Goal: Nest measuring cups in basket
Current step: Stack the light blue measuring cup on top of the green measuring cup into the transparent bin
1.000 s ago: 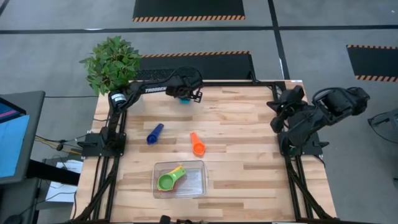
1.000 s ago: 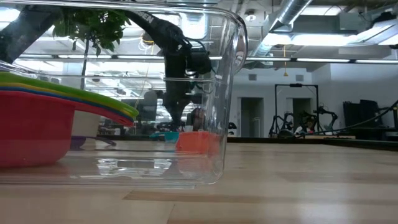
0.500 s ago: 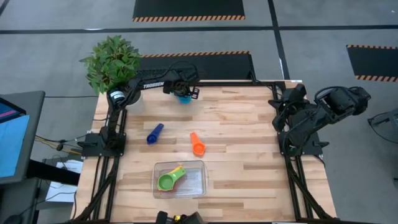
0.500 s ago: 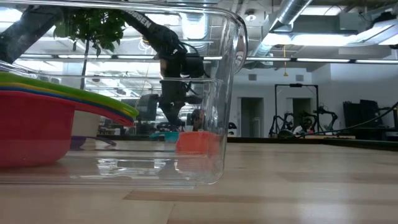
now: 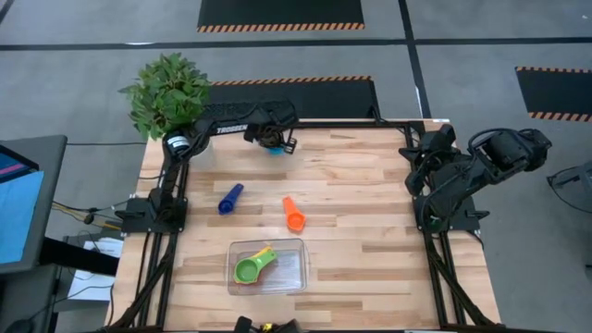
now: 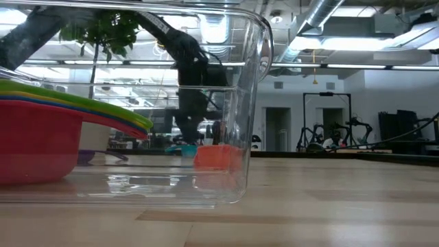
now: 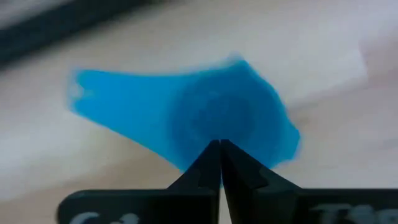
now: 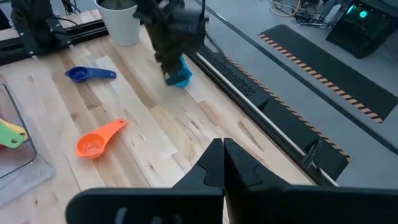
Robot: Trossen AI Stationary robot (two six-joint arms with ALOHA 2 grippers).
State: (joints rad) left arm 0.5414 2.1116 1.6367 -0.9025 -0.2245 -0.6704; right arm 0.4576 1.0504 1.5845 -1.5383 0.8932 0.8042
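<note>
The light blue cup (image 5: 275, 148) lies by the table's far edge and fills the left wrist view (image 7: 205, 115), bowl down. My left gripper (image 5: 271, 139) hangs right over it, fingers shut (image 7: 219, 144); the right wrist view shows it too (image 8: 171, 59). The dark blue cup (image 5: 229, 198) and the orange cup (image 5: 293, 215) lie loose mid-table. The clear basket (image 5: 294, 268) near the front edge holds nested cups: green (image 5: 248, 270) on top, yellow (image 5: 267, 252) and red (image 6: 34, 147) below. My right gripper (image 8: 221, 148) is shut, parked at the table's right side. My left gripper points down at the upturned bowl of the light blue cup (image 7: 214, 118) with its shut fingertips; I cannot tell whether they touch it. The cup lies flat on the table.
A potted plant (image 5: 166, 92) in a white pot (image 8: 121, 25) stands at the far left corner, close to the left arm. Black frame rails run along the far edge (image 5: 351, 123). Bare wood (image 5: 370, 240) stretches between the cups and the right arm.
My left gripper has shifted a little toward the table's left along the far edge and stays over the light blue cup. The cups and the basket have kept their places.
</note>
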